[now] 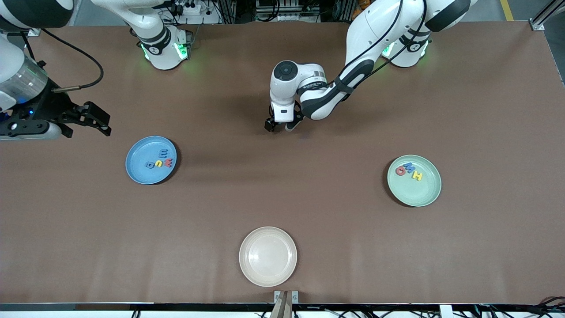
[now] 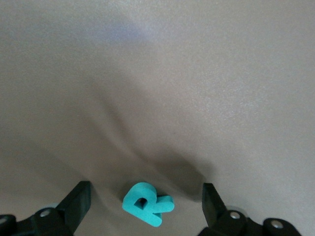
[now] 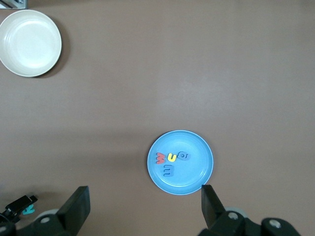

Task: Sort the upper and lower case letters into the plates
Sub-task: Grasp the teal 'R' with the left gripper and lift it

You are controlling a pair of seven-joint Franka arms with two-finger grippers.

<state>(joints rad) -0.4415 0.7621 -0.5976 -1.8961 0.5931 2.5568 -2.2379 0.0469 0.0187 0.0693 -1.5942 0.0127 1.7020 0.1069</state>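
Pincer straddles teal letter

Left pincer (image 1: pixel 279 126) sits low on the brown desk (image 1: pixel 282 198), jaws wide around a chunky teal letter R (image 2: pixel 147 203), untouched. Right pincer (image 1: pixel 95 119) waits open above the desk near the mid-blue round plate (image 1: pixel 137 170) holding four small letters (image 1: pixel 160 161); the pale mint plate (image 1: pixel 419 194) holds three.

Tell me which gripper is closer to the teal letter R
Left. The left gripper is low over the table with its open jaws on either side of the teal letter R. The right gripper waits open above the blue plate.

teal letter (image 2: pixel 147 203) reads R — yellow letter (image 1: pixel 416 176) on mint plate (image 1: pixel 426 194) reads H
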